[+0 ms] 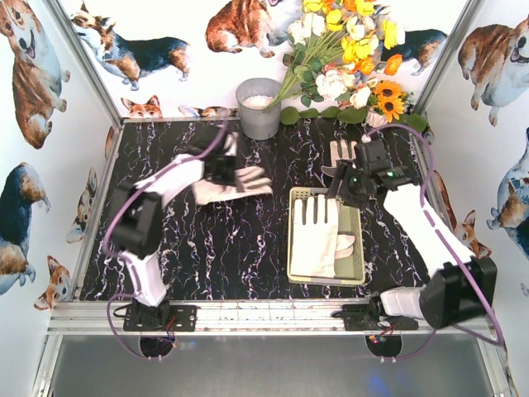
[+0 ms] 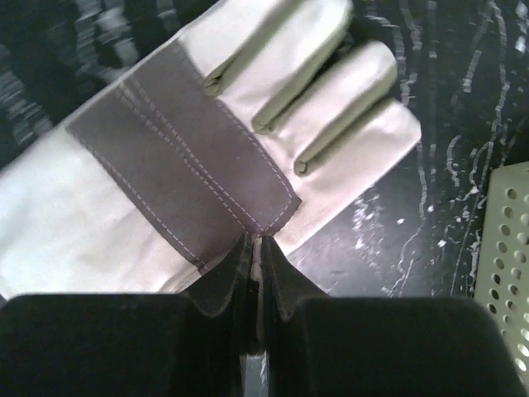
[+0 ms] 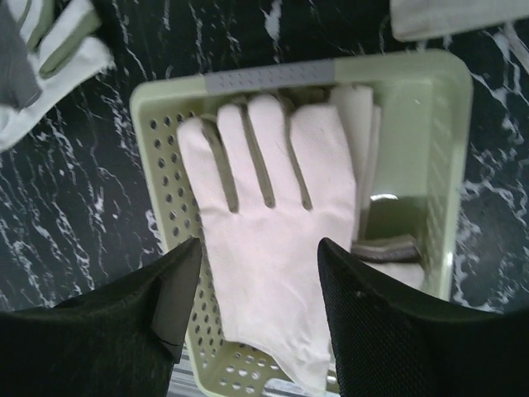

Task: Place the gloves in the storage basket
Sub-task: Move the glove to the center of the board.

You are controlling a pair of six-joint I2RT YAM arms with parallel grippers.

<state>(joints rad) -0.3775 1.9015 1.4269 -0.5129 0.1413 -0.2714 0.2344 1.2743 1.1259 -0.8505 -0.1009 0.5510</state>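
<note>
My left gripper (image 1: 225, 172) is shut on the edge of a cream-white glove (image 1: 240, 184) with a grey patch, at the table's middle left. In the left wrist view the jaws (image 2: 256, 241) pinch that glove (image 2: 165, 165) at the corner of its grey patch. The pale yellow-green storage basket (image 1: 361, 240) sits right of centre with a white glove (image 1: 314, 236) lying flat on top of another. My right gripper (image 1: 339, 192) hovers open and empty over the basket's far end; its wrist view shows the open gripper (image 3: 256, 248) above the basket glove (image 3: 273, 207). A further glove (image 1: 340, 151) lies behind the basket.
A round grey metal bucket (image 1: 259, 107) stands at the back centre. Artificial flowers (image 1: 347, 50) fill the back right corner. Printed walls close in the table on three sides. The basket's perforated corner (image 2: 508, 265) shows to the right of the held glove.
</note>
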